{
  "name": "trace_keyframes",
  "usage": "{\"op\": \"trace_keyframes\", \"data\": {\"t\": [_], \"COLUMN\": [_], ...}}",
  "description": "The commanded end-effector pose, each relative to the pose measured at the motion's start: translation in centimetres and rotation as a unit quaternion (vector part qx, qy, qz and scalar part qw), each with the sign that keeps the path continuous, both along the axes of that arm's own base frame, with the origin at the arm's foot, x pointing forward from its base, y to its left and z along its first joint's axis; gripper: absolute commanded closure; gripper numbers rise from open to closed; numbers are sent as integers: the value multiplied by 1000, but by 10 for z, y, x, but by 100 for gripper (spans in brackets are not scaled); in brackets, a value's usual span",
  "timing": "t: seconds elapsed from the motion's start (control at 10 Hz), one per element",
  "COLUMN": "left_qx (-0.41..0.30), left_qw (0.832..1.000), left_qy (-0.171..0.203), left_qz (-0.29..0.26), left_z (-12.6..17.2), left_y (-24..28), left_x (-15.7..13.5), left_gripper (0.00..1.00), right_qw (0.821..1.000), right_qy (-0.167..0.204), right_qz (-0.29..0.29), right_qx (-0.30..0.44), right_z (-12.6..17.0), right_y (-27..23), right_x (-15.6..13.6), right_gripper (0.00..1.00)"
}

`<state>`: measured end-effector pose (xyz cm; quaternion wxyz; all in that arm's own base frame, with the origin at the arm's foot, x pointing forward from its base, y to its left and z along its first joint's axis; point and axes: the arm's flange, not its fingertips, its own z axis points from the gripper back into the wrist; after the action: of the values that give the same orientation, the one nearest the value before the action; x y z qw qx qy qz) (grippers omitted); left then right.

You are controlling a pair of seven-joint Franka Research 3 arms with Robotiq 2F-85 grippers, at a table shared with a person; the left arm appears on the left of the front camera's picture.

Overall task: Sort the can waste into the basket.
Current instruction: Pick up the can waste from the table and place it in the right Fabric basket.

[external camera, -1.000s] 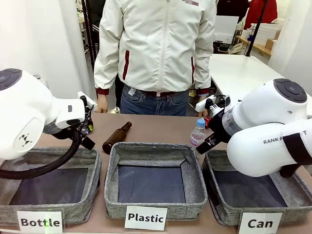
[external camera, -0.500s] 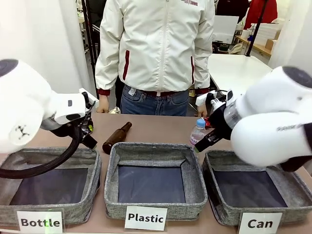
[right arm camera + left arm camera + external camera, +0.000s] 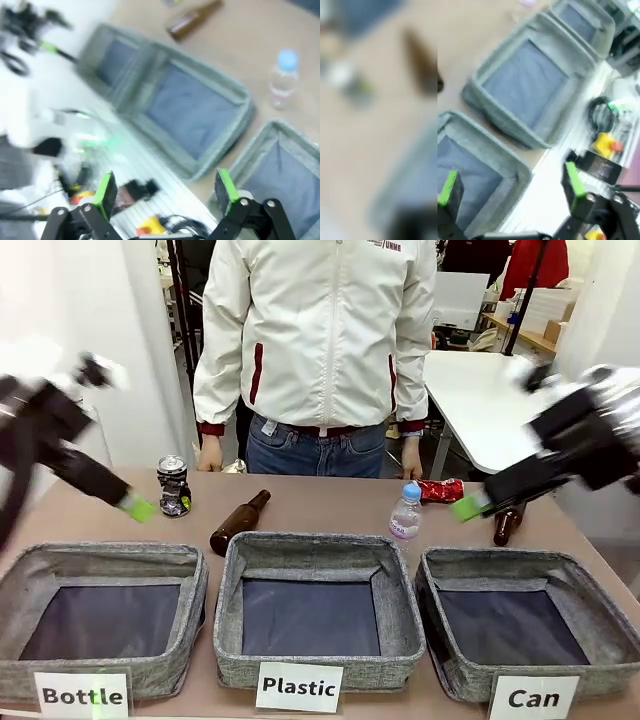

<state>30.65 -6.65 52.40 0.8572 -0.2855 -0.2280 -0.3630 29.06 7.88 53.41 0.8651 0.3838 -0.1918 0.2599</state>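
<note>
Resting well apart, red can (image 3: pixel 440 490), black can (image 3: pixel 173 486)

White wall (image 3: pixel 70 300), white side table (image 3: pixel 485 390)

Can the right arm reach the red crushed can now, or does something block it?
Probably yes. The right gripper is rising with open jaws, well above the level of the red can, and nothing lies between them. The clear bottle stands on the can's other side.

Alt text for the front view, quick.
Two crushed cans sit beyond three labelled grey baskets: black-silver can at left, red can near the Can basket. The left arm and right arm are blurred; a person stands opposite.
</note>
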Motion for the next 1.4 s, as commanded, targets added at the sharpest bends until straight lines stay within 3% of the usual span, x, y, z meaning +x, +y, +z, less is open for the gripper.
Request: {"op": "trace_keyframes", "data": {"t": [0.0, 0.3, 0.4, 0.5, 0.7, 0.8, 1.3], "left_qx": [-132, -298, -344, -406, -436, -385, -385], "left_qw": [991, 951, 932, 900, 855, 903, 903], "left_qy": [3, 15, 34, 45, 35, 53, 53], "left_qz": [-9, 77, 112, 153, 277, 182, 182], "left_z": [-42, -96, -121, -143, -150, -139, -139], "left_y": [117, 219, 240, 261, 253, 305, 305], "left_x": [-65, -82, -83, -88, -94, -104, -104], "left_gripper": [0, 0, 0, 0, 0, 0, 0], "right_qw": [989, 949, 934, 912, 895, 909, 909], "right_qy": [25, 22, 21, 26, 35, 42, 42], "right_qz": [-45, -160, -179, -232, -310, -254, -254], "right_qx": [141, 272, 310, 339, 320, 327, 327], "right_z": [-13, -48, -65, -82, -96, -76, -76], "right_y": [-99, -209, -232, -250, -251, -288, -288], "right_x": [-17, -39, -43, -46, -43, -50, -50], "right_gripper": [0, 0, 0, 0, 0, 0, 0]}}
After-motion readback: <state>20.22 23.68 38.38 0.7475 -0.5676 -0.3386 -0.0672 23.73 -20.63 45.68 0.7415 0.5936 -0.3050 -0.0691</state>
